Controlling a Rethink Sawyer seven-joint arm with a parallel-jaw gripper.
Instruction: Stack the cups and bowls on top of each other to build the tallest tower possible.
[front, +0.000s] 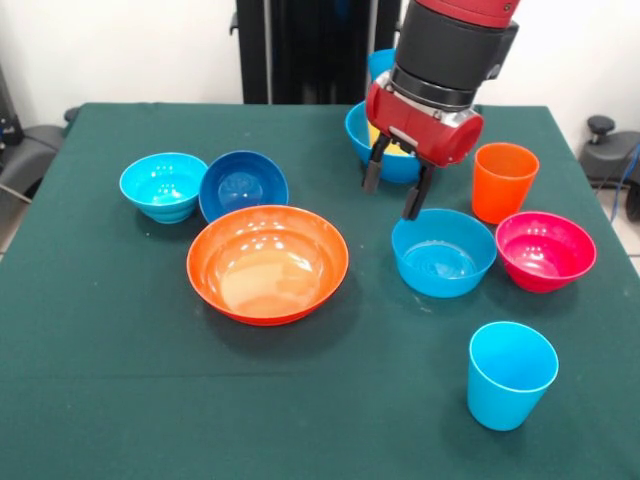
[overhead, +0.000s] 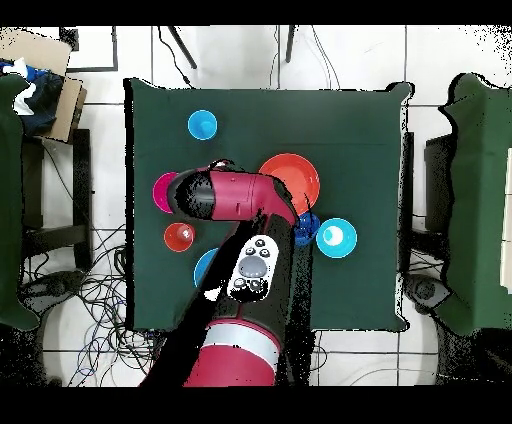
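Note:
My gripper (front: 391, 199) is open and empty. It hangs well above the table, by the left side of the medium light blue bowl (front: 443, 254), in front of a large blue bowl (front: 396, 165) that holds the yellow cup (front: 383, 139). A second blue piece (front: 380, 63) shows behind the arm. The orange cup (front: 503, 180) stands upright to the right, with the magenta-red bowl (front: 545, 250) in front of it. The light blue cup (front: 511, 374) stands upright near the front. The wide orange bowl (front: 267, 262), dark blue bowl (front: 243, 185) and cyan bowl (front: 163, 185) sit on the left.
The green tablecloth (front: 100, 330) covers the whole table. In the overhead view the arm (overhead: 235, 195) hides the medium bowl; the light blue cup (overhead: 202, 125), orange bowl (overhead: 292, 172), cyan bowl (overhead: 336, 237) and orange cup (overhead: 179, 236) show around it.

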